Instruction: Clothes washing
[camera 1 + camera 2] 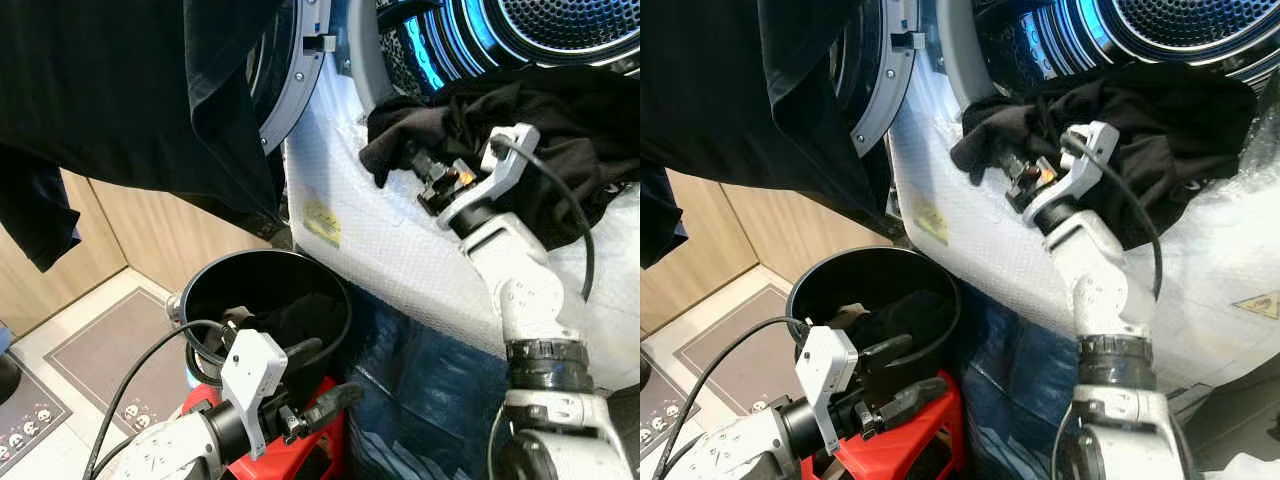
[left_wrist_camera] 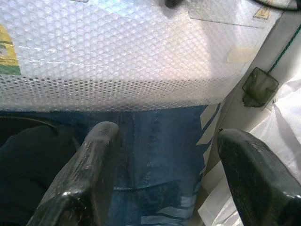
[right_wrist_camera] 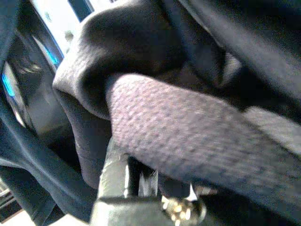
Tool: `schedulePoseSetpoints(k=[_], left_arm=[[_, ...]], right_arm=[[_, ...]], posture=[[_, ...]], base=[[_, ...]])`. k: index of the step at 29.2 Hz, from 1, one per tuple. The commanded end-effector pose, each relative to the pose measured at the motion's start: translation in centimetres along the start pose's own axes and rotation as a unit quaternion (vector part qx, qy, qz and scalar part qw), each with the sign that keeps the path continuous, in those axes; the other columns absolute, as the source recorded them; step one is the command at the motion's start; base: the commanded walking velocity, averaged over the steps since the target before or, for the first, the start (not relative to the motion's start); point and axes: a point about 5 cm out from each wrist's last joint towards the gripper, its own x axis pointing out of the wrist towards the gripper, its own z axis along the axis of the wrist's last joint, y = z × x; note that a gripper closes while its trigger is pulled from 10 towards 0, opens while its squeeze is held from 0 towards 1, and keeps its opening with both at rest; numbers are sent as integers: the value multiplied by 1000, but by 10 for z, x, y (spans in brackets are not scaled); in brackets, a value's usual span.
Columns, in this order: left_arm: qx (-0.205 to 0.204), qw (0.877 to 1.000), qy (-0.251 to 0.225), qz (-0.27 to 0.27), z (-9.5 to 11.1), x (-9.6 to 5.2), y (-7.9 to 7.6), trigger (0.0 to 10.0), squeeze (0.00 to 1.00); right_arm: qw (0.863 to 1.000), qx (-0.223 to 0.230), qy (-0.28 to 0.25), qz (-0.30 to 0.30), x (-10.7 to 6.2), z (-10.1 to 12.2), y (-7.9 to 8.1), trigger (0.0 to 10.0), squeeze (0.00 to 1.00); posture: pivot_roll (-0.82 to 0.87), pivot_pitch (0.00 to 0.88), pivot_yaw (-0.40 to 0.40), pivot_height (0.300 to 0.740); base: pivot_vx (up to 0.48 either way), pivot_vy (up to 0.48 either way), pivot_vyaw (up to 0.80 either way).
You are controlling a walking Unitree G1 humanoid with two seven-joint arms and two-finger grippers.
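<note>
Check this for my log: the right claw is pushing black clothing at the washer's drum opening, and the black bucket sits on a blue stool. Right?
Not quite. The stool is red, not blue, as the right eye view shows. The rest holds: the right claw is in the black clothing at the drum opening, and the black bucket sits on that stool.

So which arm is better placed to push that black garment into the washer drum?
Right. The right gripper is already in the black garment at the drum opening; the left gripper hangs open, low by the black bucket.

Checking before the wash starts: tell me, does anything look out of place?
Yes. A black garment hangs half out over the washer's door rim instead of lying in the drum, with the right gripper buried in it. More dark clothes sit in the black bucket.
</note>
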Motion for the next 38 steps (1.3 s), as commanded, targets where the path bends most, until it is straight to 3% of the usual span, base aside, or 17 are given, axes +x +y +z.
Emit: schedulePoseSetpoints(k=[1,11,19,24,29,31,32,38], left_arm=[[3,1000,2,-2,-2,2,0,10000,0],[3,1000,-1,-2,-3,4,-1,10000,0],[4,1000,-4,-1,-4,5,-2,10000,0],[5,1000,-3,1,-4,4,-1,10000,0],[7,1000,-2,-1,-4,4,-1,10000,0],[8,1000,-1,-2,-4,4,0,10000,0],[9,1000,1,-4,-4,4,-1,10000,0],[8,1000,1,-3,-5,4,-2,10000,0]], right_arm=[[999,-17,-30,8,5,23,0,10000,0],[995,-48,-71,45,20,68,5,10000,0],[991,-68,-50,100,17,79,4,10000,0],[992,-84,-45,85,20,85,0,10000,0],[986,-165,4,22,30,86,-4,10000,0],[975,-211,37,-59,34,86,-12,10000,0],[959,-248,63,-121,35,85,-20,10000,0],[908,-300,131,-261,23,87,-43,10000,0]], posture=[[79,77,-51,740],[75,59,-67,740],[87,48,-78,740],[89,43,-77,740],[87,38,-72,740],[82,38,-71,740],[81,40,-72,740],[80,53,-78,740]], base=[[0,0,0],[0,0,0],[0,0,0],[0,0,0],[0,0,0],[0,0,0],[0,0,0],[0,0,0]])
